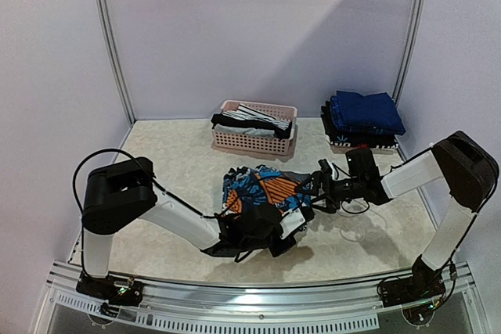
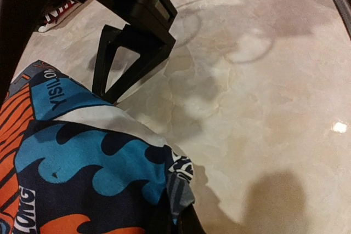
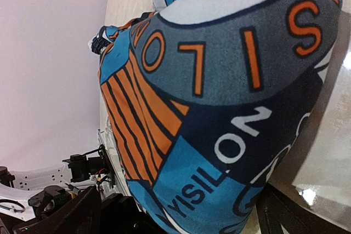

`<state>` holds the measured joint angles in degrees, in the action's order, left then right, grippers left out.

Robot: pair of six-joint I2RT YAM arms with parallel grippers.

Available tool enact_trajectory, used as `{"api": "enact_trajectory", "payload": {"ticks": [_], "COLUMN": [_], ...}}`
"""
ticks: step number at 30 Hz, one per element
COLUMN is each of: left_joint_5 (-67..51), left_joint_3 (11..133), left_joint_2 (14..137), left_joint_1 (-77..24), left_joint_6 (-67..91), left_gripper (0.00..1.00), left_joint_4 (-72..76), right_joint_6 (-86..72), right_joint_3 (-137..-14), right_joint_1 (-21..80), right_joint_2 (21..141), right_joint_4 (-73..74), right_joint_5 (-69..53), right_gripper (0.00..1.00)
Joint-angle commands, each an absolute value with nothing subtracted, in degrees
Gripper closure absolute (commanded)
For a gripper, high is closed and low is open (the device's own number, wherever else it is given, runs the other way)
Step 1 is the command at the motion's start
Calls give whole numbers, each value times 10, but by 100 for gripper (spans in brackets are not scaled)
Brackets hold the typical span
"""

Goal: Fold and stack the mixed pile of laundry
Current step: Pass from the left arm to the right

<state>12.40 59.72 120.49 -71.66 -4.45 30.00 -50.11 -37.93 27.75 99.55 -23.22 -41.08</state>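
Note:
The orange-blue-black-white patterned garment [image 1: 262, 188] lies bunched in the middle of the table, apart from the rest of the laundry. My left gripper [image 1: 291, 224] is shut on its near right corner, and the left wrist view shows that corner [image 2: 181, 182] pinched between the dark fingers at the bottom edge. My right gripper [image 1: 318, 188] stands open at the garment's right edge. In the right wrist view the garment [image 3: 219, 108] bulges between its wide-spread fingers [image 3: 71, 215]. One right finger [image 2: 129, 58] also shows in the left wrist view, just beyond the cloth.
A pale pink slatted basket [image 1: 252, 141] at the back centre holds black-and-white striped pieces [image 1: 254, 117]. A stack of folded navy and dark garments [image 1: 362, 117] sits at the back right. Walls close in the table on three sides.

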Motion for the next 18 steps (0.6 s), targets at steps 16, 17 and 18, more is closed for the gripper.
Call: {"api": "enact_trajectory", "payload": {"ticks": [16,17,18], "left_joint_5": [114,113,112], "left_joint_3": [582,584,585], "left_joint_2": [1139,1141,1143], "left_joint_1": [-710,-711,-711], "left_joint_6": [-28,-28,-28], "left_gripper": [100,100,100], "left_joint_4": [316,315,315], "right_joint_6": [-484,-493,-510], "right_joint_3": [-367,-364,-362], "right_joint_1": [287,286,286], "right_joint_2": [983,988,992], "right_joint_4": [-200,-216,-242], "right_joint_5": [-406,-412,-421], "right_gripper": [1,1,1]}}
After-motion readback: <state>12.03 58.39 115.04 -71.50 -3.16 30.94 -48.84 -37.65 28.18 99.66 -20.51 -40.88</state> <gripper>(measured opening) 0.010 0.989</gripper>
